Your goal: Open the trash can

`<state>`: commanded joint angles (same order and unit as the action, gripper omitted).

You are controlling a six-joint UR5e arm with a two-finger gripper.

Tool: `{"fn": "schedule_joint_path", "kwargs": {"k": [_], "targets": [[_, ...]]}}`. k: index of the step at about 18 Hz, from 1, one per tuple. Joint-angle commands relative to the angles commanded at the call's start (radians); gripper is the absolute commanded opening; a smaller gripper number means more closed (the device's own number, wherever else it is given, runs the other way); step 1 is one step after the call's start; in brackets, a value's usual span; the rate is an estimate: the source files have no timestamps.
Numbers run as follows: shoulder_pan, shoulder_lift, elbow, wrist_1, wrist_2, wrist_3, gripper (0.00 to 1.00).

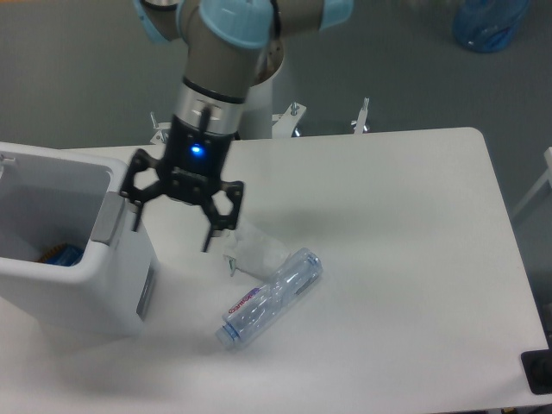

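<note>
My fingers (171,226) are hanging spread wide apart, empty, their black tips pointing down over the white table (405,259). One tip is hovering just beside the upper right corner of the trash can (78,259), close to the grey push tab (107,220); the other is hanging just left of the crumpled white wrapper (257,250). I cannot tell whether the near tip is touching the tab or only passing in front of it.

On my black palm a blue light is glowing, and below it a line of pale lettering is running across the housing, too small for me to read. The clear plastic bottle (270,297) is lying on its side on the table, right of the trash can and just below the wrapper, touching it. A red-and-white label is wrapping its lower half; the print on it is blurred beyond reading.

My wrist is standing nearly upright above my fingers, leaning slightly to the right as it rises, silver-grey with a pale blue joint cap at the top edge of the view.

The trash can is sitting at the left edge of the table, partly cut off by the frame. Its top is standing open, showing the white inner walls and something blue and orange at the bottom.
</note>
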<state>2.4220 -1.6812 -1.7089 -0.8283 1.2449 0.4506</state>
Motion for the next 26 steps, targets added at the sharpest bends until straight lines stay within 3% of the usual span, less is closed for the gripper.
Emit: {"fn": "schedule_joint_path", "kwargs": {"k": [2,5,11,14,17,26], "targets": [[0.031,-0.008,0.006,-0.002,0.101,0.077,1.0],[0.1,-0.072,-0.003,-0.002,0.198,0.203,1.0],[0.235,-0.161,0.012,0.0,0.203,0.424,1.0],[0.25,-0.199,0.038,-0.002,0.206,0.551,1.0],[0.284,-0.284,0.075,0.0,0.224,0.667,1.0],[0.29,-0.287,0.044,0.0,0.277,0.715,1.0]]}}
